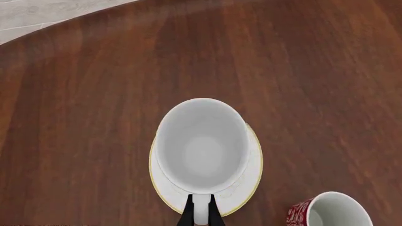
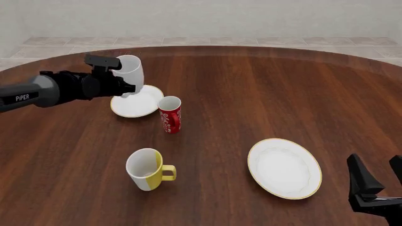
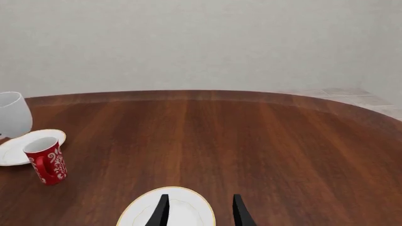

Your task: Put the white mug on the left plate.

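The white mug (image 2: 130,69) hangs upright over the far left part of the left plate (image 2: 141,104), a small white plate with a thin yellow rim. My left gripper (image 2: 123,81) is shut on the mug's handle from the left. In the left wrist view the mug (image 1: 201,146) covers most of the plate (image 1: 251,181), and the fingers (image 1: 187,214) pinch the handle. Whether the mug's base touches the plate I cannot tell. My right gripper (image 2: 377,172) stands open and empty at the near right. The right wrist view shows the mug (image 3: 12,115) and plate (image 3: 16,150) far off.
A red patterned cup (image 2: 169,114) stands just right of the left plate. A white-and-yellow mug (image 2: 146,168) sits nearer the front. A larger yellow-rimmed plate (image 2: 285,168) lies at the front right, to the left of my right gripper (image 3: 199,209).
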Tool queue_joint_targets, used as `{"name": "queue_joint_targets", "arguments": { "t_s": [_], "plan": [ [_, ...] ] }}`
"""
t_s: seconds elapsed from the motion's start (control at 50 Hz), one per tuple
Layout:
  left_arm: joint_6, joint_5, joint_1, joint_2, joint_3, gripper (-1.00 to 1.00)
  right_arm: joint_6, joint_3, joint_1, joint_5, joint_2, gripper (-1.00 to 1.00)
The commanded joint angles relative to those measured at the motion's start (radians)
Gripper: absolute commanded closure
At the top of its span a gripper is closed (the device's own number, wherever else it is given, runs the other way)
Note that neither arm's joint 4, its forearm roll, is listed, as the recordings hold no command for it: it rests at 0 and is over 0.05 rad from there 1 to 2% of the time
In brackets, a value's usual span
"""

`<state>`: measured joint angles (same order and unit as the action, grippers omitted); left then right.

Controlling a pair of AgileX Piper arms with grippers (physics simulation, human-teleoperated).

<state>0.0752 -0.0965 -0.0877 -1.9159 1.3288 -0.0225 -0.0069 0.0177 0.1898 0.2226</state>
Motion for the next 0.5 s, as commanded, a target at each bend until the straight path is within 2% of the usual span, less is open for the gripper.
{"name": "queue_joint_targets", "arguments": {
  "t_s": [0.02,0.5],
  "plan": [
    [0.001,0.010,0.008,-0.017,0.000,1.00,0.000,0.001,-0.001,0.006,0.006,-1.00],
    [0.004,0.008,-0.011,-0.055,-0.008,1.00,0.002,0.004,-0.002,0.008,0.005,-1.00]
  ]
}}
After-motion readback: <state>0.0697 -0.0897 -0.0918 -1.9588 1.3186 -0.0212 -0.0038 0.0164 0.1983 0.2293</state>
